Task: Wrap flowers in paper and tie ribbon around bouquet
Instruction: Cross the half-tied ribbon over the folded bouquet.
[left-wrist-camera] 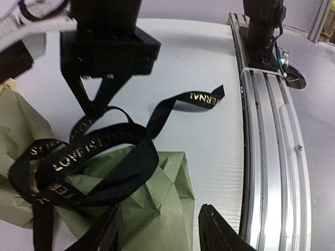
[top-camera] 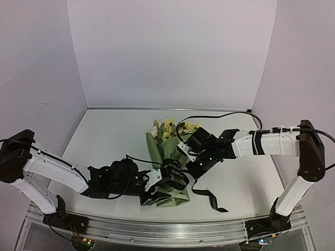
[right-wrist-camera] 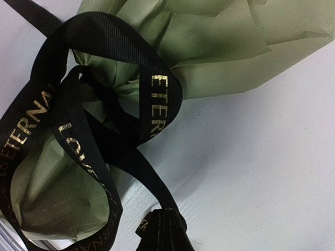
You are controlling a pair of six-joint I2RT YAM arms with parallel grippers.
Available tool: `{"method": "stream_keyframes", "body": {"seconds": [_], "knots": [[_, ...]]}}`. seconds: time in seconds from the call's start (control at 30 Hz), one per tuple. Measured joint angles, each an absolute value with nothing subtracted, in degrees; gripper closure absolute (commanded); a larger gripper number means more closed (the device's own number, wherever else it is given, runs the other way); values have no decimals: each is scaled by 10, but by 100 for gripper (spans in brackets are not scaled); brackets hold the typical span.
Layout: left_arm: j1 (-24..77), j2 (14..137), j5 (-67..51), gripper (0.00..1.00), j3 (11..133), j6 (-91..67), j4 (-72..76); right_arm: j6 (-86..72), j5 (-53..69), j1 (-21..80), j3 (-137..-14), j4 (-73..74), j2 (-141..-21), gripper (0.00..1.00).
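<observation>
Bright, even, diffuse light from above; walls (top-camera: 172,52) tinted lilac. Faint soft shadows on table (top-camera: 104,136) near its front edge. Left wrist view: wide-angle curve bends rail (left-wrist-camera: 267,157) at right edge; close fingers (left-wrist-camera: 104,232) soft. Right wrist view: ribbon (right-wrist-camera: 157,99) lettering glints gold; paper (right-wrist-camera: 235,47) hollow at lower left dim.

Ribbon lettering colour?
Gold, on the black ribbon; it shows best in the right wrist view.

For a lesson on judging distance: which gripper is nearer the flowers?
Right. The right gripper is beside the bouquet's middle, just below the flowers; the left gripper is at the bouquet's bottom end, farther away.
</observation>
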State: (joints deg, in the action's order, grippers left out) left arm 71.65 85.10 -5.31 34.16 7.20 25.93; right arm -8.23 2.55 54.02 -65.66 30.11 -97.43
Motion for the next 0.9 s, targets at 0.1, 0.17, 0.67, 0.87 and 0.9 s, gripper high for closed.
{"method": "stream_keyframes", "body": {"seconds": [0.1, 0.17, 0.67, 0.87, 0.9], "knots": [[706, 806, -39, 60, 328, 51, 289, -82, 26, 540, -660, 302, -974, 100], [678, 785, -34, 63, 332, 31, 304, -82, 26, 540, -664, 301, -975, 100], [539, 938, -49, 65, 529, -78, 140, -109, 26, 540, -693, 302, -993, 100], [538, 979, -61, 68, 552, -89, 84, -120, 20, 540, -700, 301, -993, 100], [538, 982, -62, 70, 555, -90, 77, -121, 19, 539, -701, 301, -993, 100]]}}
